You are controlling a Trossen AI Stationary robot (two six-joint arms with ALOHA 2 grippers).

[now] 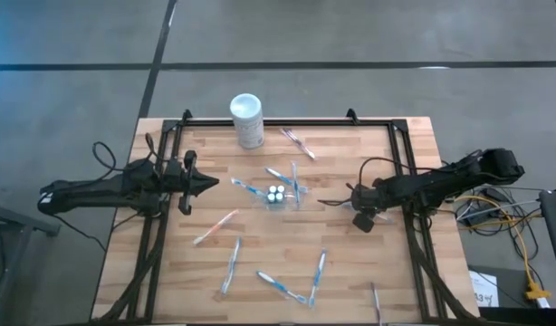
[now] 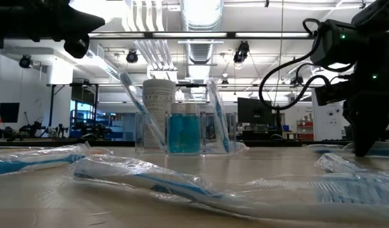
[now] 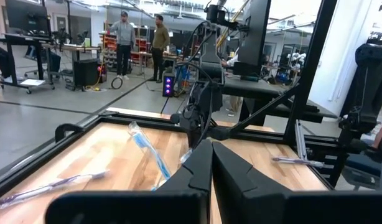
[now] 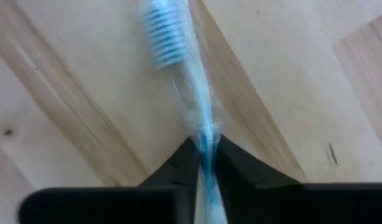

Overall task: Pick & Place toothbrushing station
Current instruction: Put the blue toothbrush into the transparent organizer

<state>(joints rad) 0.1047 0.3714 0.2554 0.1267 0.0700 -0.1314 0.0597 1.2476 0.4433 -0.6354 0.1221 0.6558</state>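
Surface (image 1: 169, 272): a wooden top in a dark frame, with wrapped toothbrushes scattered over it.
My left arm: it reaches in from the left, and my left pincer (image 1: 208, 184) hangs above the boards left of centre, its fingers pressed together with nothing between them.
My right arm: it comes in from the right, and my right pincer (image 4: 205, 148) is down at the surface right of centre, pinching a toothbrush (image 4: 178, 68) by its handle; the bristle head sticks out past my fingertips, over the wood.
White canister (image 1: 247, 120): it stands at the far edge, left of centre.
Clear holder (image 1: 276, 194): it sits upright at the middle of the surface, between my two pincers and apart from both. It carries blue-filled bottles (image 2: 185, 130) and leaning toothbrushes.
Loose toothbrushes: several lie along the near side, and one (image 1: 297, 141) lies near the far edge.
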